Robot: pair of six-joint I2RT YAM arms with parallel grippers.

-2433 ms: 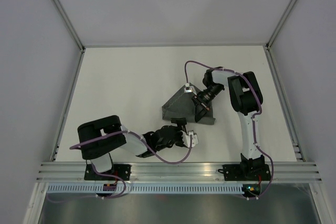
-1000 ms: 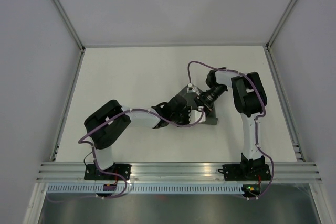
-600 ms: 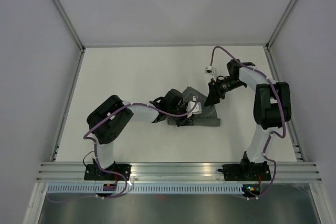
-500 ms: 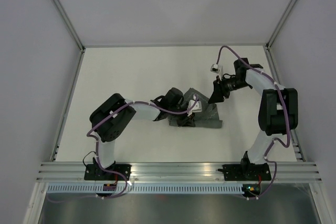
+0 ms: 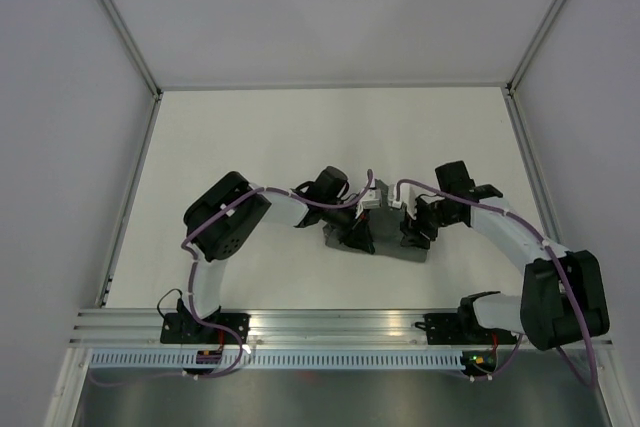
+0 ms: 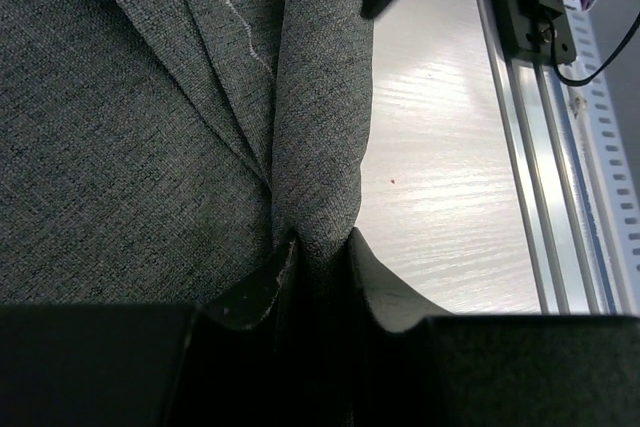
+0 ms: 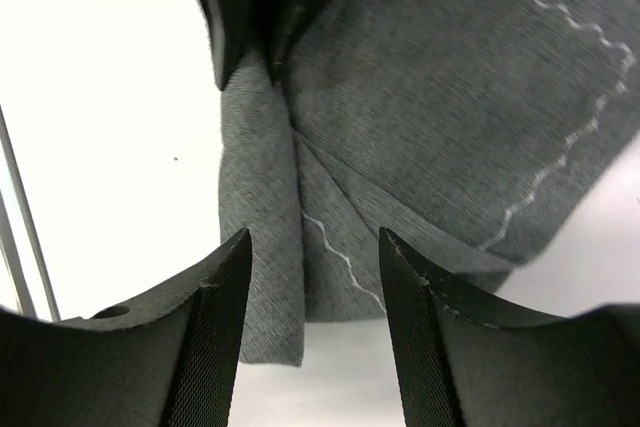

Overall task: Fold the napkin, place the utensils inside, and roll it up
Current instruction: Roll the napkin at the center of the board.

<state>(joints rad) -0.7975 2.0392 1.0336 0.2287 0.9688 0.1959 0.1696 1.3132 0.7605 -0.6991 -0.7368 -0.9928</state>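
The dark grey napkin [image 5: 386, 246] lies folded and partly rolled on the white table between both arms. My left gripper [image 5: 357, 234] is shut on the rolled edge: in the left wrist view the roll [image 6: 322, 127] runs straight into the pinch of my left gripper [image 6: 315, 252]. My right gripper [image 5: 411, 234] is at the napkin's right end. In the right wrist view it [image 7: 312, 282] stands open just above the fold [image 7: 262, 247], holding nothing. The utensils are hidden.
The aluminium rail [image 5: 340, 325] runs along the near edge, close behind the roll in the left wrist view [image 6: 560, 197]. Bare white table [image 5: 250, 147] spreads to the left and back, bounded by the enclosure walls.
My right arm swung away to the back right, then came to the napkin's right end with its jaws opening. My left gripper moved right along the napkin, which shifted nearer and is more tightly rolled.
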